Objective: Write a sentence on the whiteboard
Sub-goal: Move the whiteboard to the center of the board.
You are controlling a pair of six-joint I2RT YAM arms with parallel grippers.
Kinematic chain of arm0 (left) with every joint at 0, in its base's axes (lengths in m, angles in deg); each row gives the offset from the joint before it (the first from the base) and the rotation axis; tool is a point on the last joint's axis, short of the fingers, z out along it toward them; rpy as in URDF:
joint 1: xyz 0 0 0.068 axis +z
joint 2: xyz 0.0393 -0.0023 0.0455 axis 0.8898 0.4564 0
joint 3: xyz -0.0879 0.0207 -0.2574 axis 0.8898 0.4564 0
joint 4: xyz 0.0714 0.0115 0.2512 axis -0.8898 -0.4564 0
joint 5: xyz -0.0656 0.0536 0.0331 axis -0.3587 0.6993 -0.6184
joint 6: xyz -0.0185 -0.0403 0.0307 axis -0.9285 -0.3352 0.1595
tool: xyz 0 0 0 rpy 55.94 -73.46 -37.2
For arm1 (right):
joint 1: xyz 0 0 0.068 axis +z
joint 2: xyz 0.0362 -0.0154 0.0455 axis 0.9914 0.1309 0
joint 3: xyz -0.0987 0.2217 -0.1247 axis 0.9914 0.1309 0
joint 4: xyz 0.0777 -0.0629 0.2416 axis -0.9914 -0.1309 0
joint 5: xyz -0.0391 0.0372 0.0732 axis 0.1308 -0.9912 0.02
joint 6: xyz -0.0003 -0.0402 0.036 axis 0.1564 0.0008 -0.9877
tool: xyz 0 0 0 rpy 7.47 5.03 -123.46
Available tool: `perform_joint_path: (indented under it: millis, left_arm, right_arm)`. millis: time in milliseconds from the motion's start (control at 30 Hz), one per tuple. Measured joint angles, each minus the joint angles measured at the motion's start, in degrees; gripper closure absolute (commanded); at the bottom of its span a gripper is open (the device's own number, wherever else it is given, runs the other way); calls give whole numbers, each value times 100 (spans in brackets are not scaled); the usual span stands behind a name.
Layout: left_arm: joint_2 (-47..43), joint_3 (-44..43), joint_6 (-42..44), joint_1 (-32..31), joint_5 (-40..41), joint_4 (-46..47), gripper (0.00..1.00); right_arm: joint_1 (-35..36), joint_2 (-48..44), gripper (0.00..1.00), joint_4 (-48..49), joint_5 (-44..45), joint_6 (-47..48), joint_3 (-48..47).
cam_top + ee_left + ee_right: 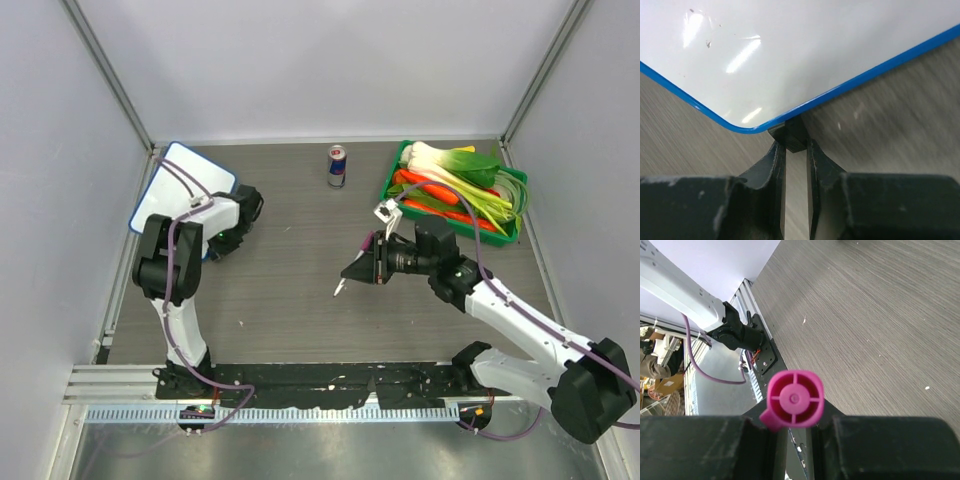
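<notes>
Blue rim and blank white face mark the whiteboard (158,205), which lies at the far left of the table (300,320), well apart from the arm that is to write on it. No sentence shows on it; the left wrist view gives only bare gloss and a few faint specks. The left gripper (795,147) reaches to the board's near corner, where a little black foot (790,136) juts out under the rounded rim. The fingers stand almost together with that foot caught between their tips, so it reads as a narrow pinch on the whiteboard by its foot. I judge the hold is there to pin the board, or to draw it toward the middle where the other arm can reach. The right gripper (796,422) hovers over the bare middle of the table. It is clamped tight on a magenta marker (794,399), whose round end faces the wrist camera between the two pads. The marker seems to run slantwise across the fingers, with the writing end pointing down and away toward the table. Gripping it that way lets the arm press the tip to the board like a pen. A drink can (337,165) and a green tray (392,180) of vegetables stand at the far edge, out of the way.
</notes>
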Motion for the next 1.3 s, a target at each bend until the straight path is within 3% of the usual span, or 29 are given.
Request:
perform_joint_path:
  millis: [233, 400, 567, 767, 867, 1000, 1100, 1300]
  left_arm:
    - [-450, 527, -181, -1080, -118, -4, 100]
    - [-721, 651, -356, -1805, -201, -15, 100]
    - [-756, 691, -623, -2479, -332, -59, 100]
    - [-555, 693, -1023, -3053, -382, -256, 97]
    - [-542, 693, -1163, -3154, -354, -332, 89]
    - [-551, 710, -1292, -3156, -278, -457, 46]
    - [-597, 721, -1314, -3154, -138, -636, 23]
    - [-664, 702, -1307, -3152, 28, -625, 9]
  right_arm:
    - [-11, -411, 99, -284, 442, -13, 0]
    - [-105, -1036, 99, -678, 1241, -24, 0]
    - [-326, -1482, 99, -1034, 1982, -111, 0]
    - [-492, -1565, 99, -1222, 2262, -216, 22]
    - [-496, -1550, 99, -1294, 2260, -254, 50]
    - [-496, -1453, 99, -1309, 2214, -258, 61]
    - [-496, -1410, 99, -1309, 2173, -262, 83]
    - [-496, -1386, 99, -1307, 2103, -262, 103]
